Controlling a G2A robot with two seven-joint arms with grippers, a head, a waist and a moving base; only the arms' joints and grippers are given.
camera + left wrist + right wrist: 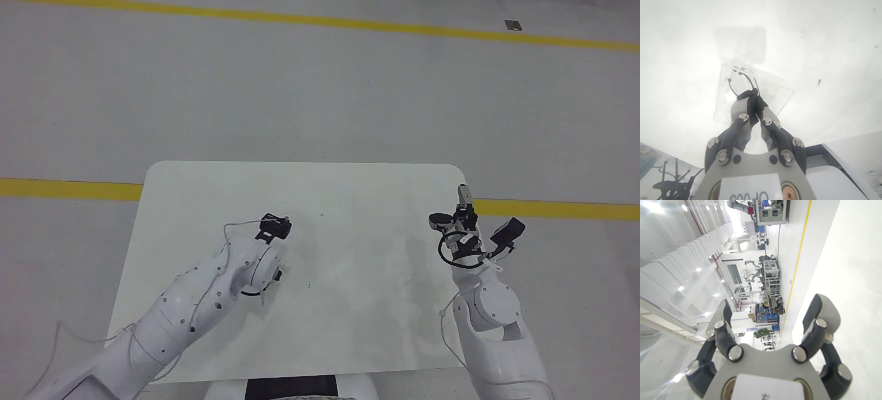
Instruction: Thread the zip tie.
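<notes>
My left gripper [755, 96] is shut on a thin black zip tie [749, 78]. The tie curves out from the fingertips in a loop, its ends lying over a clear plastic box [776, 89] on the white table just beyond. From above, the left gripper [272, 228] hangs over the table's left half. My right gripper [770, 310] is open with nothing between its fingers and faces away from the table toward the room. In the top view it [474, 226] sits at the table's right edge.
The white table [350, 300] has bare surface between the two arms. A yellow floor line [60, 188] runs behind the table. A white label [668, 180] with grey lettering is stuck on the left gripper.
</notes>
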